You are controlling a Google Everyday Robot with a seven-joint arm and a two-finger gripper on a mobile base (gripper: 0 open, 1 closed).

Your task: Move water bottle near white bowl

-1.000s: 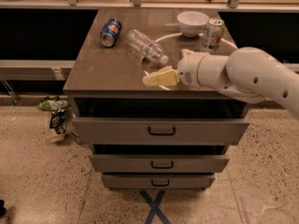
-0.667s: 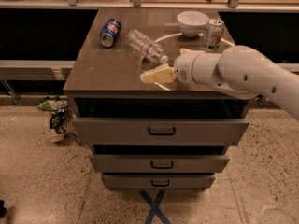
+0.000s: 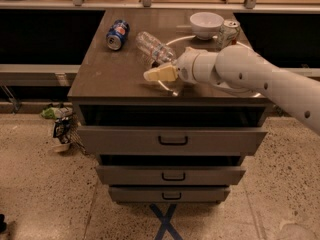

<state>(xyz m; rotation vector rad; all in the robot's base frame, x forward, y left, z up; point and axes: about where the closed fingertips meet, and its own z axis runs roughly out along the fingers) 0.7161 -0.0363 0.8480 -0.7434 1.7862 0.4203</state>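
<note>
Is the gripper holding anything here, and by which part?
Nothing visibly held. The gripper is beside the water bottle, which lies ungrasped on the table.

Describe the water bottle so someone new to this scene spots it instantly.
On top of the brown drawer cabinet, look mid-surface, just beyond the tool at the arm's tip. The water bottle lies on its side there, between the blue can and the white bowl. It alone is clear, crinkled plastic.

Brown bench (image 3: 110, 74) carries blue can (image 3: 117, 34) upper left, water bottle (image 3: 154, 47) lying centre, white bowl (image 3: 206, 24) and silver can (image 3: 228, 33) upper right; my gripper (image 3: 160, 74) mid-frame.
</note>
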